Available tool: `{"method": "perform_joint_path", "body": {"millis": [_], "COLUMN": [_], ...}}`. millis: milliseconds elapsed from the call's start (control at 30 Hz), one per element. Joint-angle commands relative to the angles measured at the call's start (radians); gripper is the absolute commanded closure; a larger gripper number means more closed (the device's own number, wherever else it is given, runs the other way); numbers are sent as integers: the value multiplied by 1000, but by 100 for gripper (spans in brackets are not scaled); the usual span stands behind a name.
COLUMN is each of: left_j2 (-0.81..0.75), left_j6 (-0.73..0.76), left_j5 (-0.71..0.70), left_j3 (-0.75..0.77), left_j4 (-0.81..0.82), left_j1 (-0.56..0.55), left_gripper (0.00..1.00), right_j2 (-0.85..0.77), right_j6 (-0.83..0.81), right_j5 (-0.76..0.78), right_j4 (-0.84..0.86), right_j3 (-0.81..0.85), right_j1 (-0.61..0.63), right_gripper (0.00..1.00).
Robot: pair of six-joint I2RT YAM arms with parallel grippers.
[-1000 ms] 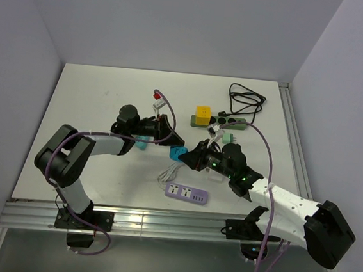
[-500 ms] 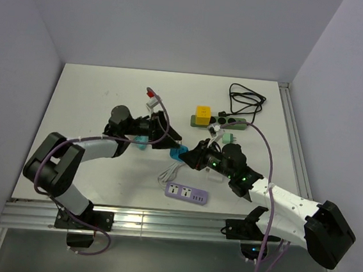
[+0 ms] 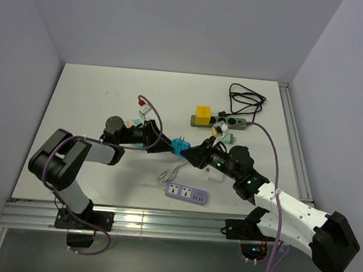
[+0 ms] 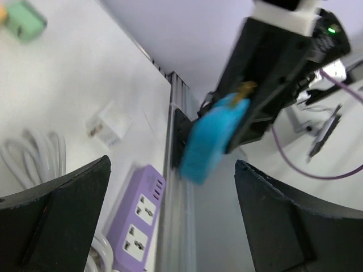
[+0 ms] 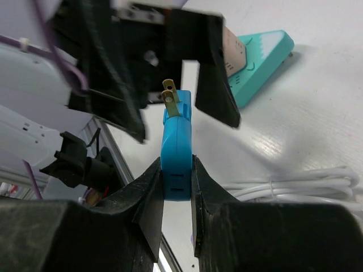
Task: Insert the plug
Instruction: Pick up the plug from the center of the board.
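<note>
A blue plug [image 3: 179,147] with brass prongs hangs above the table, and my right gripper [image 3: 186,151] is shut on it. In the right wrist view the plug [image 5: 176,153] sits pinched between both fingers of the right gripper [image 5: 176,170], prongs pointing away. My left gripper [image 3: 166,145] faces it from the left, open, with nothing held. In the left wrist view the plug [image 4: 212,139] floats ahead of the wide-spread left gripper [image 4: 173,164]. The purple power strip [image 3: 187,193] lies flat near the table's front edge, below the plug, with its sockets [image 4: 136,218] facing up.
A coiled white cable [image 3: 171,172] lies beside the purple strip. A green power strip [image 3: 225,119] carrying a yellow adapter [image 3: 202,113] sits further back, with a black cable [image 3: 246,98] behind it. A white charger [image 4: 108,127], a green plug [image 3: 227,138] and a teal adapter [image 5: 258,56] lie nearby.
My left gripper's jaws have opened wide next to the blue plug, and the left arm has drawn back a little to the left. The right gripper keeps its hold on the plug.
</note>
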Motion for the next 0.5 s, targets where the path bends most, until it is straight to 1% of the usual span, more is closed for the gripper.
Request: {"method": "perform_joint_path", "body": {"millis": [0, 100, 167, 200, 233, 400, 467], "left_j2": [90, 149, 170, 172, 172, 137, 107], "left_j6": [-175, -250, -269, -272, -269, -224, -203], "left_j5": [49, 66, 69, 69, 70, 70, 67], "left_j3": [-16, -1, 5, 11, 13, 2, -2], "left_j4": [419, 533, 559, 558, 550, 510, 460], "left_j1": [-1, 1, 1, -1, -1, -1, -1], "left_gripper": [4, 9, 14, 19, 20, 16, 16], "right_j2": [-23, -8, -2, 4, 6, 21, 30], "right_j6": [-1, 0, 0, 2, 3, 2, 3], "right_j5": [2, -4, -10, -10, -10, 2, -6], "right_j4": [52, 51, 51, 54, 51, 34, 37], "right_j3": [-7, 0, 2, 2, 3, 14, 14], "right_j1": [2, 0, 2, 0, 0, 0, 0], "right_gripper": [100, 100, 100, 100, 100, 100, 100]}}
